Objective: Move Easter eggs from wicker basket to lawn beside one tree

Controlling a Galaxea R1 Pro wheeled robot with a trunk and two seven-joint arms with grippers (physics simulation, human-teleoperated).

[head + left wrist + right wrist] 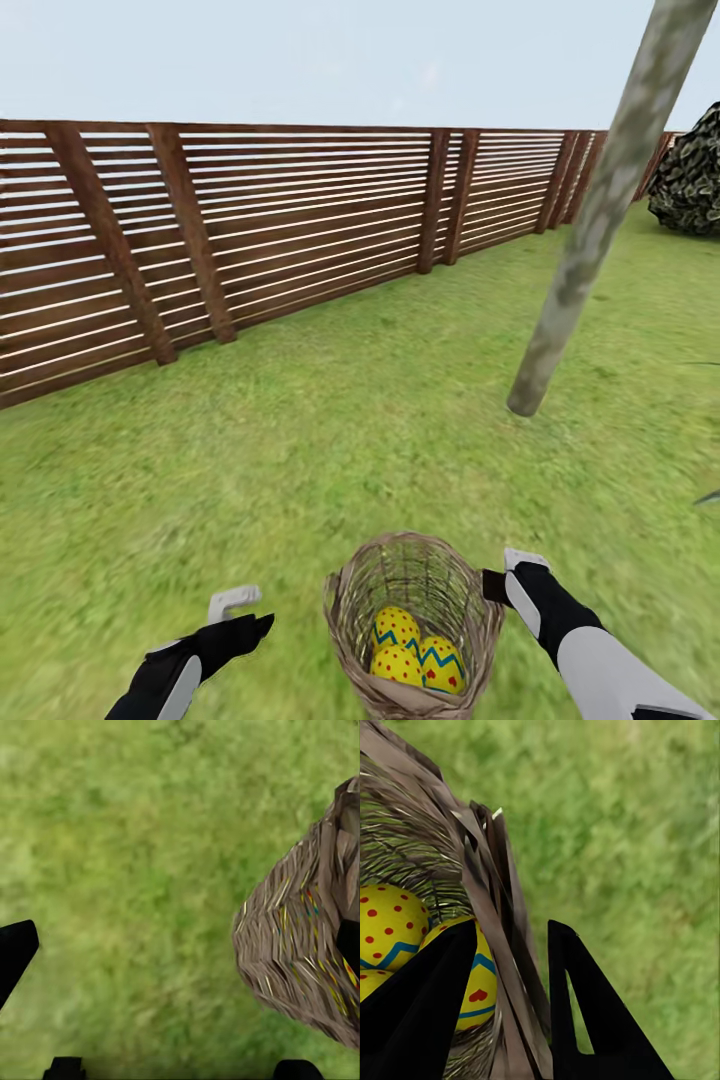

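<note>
Right wrist view shows the right gripper [514,997] pinching the wicker basket [487,907] rim, eggs [390,922] inside. Carry it level toward the tree [590,230]; left gripper [232,605] hangs empty, its opening unclear.

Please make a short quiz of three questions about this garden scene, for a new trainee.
1. True or false: all three Easter eggs lie inside the wicker basket.
2. What do the jaws of the right gripper straddle? A) an egg B) the basket's rim C) the tree
3. Fill in: the left gripper hangs over the ____ beside the basket.

Key: 1 true; 2 B; 3 lawn.
</note>
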